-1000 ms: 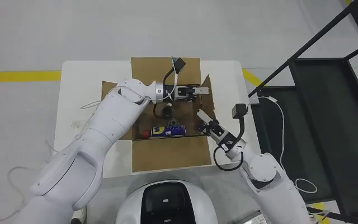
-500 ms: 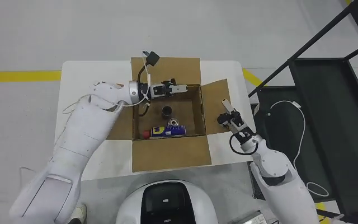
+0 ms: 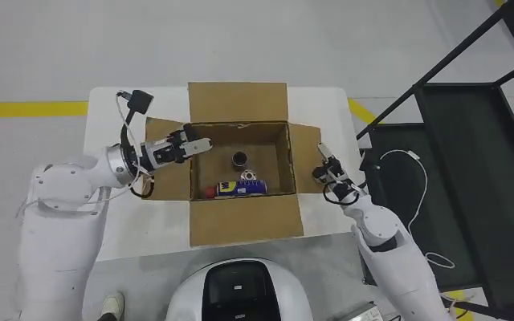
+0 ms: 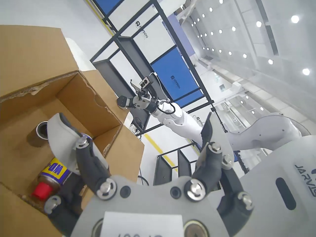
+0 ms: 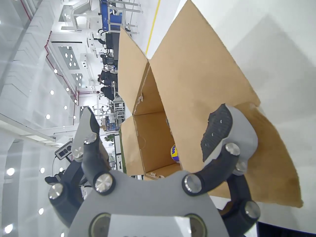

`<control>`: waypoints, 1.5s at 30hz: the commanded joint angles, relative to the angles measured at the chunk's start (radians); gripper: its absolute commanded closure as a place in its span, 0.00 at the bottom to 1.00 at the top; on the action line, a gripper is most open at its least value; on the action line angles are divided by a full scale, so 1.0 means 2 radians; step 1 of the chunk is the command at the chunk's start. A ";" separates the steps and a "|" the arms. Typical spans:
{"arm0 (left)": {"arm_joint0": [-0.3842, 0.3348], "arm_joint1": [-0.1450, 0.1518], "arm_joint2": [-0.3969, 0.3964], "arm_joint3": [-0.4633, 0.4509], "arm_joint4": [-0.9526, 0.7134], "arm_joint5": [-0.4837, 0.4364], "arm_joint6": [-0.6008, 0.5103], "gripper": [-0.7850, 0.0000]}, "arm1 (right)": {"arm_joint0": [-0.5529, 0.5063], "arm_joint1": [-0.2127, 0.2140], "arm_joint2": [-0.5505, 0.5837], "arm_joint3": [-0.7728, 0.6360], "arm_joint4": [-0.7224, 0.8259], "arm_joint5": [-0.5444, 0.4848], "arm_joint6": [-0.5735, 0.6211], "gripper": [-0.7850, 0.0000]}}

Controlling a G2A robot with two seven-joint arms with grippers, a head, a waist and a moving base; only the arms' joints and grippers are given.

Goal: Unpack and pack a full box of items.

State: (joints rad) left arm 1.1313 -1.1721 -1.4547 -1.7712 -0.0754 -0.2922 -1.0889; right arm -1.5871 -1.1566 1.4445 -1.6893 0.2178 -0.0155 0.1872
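The cardboard box (image 3: 269,148) sits in the middle of the white bench (image 3: 120,112) with all four flaps folded outward. Its inside is open from above, which is likely why both arms stand at its sides rather than over it. Three items lie on its floor. A spray can (image 3: 242,187) with a red cap lies on its side along the wall nearest the bottom of the frame. A small dark cylinder (image 3: 239,159) stands near the centre, and a small metallic piece (image 3: 250,173) lies between the two, just beside the can. The left end effector (image 3: 202,145) is over the box's left wall, fingers spread and holding nothing, pointed across toward the items. I judge it is drawing back to the left, away from them, and the cylinder is the closest. The right end effector (image 3: 324,159) hangs at the outer edge of the right flap (image 3: 303,152), likewise spread and empty; whether it touches the cardboard I cannot tell. It may be there to press that flap down, out of the way. The walls hem in any reach for the can, which lies tight against one. At the right of the frame a dark metal rack (image 3: 438,160) stands just beside the bench, close to the right arm.
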 commanded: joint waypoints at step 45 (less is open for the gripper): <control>0.141 0.043 -0.212 0.125 -0.172 -0.105 -0.010 0.00 | 0.194 -0.019 -0.212 -0.048 -0.367 0.125 0.178 0.00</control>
State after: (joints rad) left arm 1.4129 -1.0869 -1.8790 -1.5207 -0.4193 -0.5027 -1.1102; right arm -1.2044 -1.1928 1.0245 -1.7878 -0.5206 0.2333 0.5438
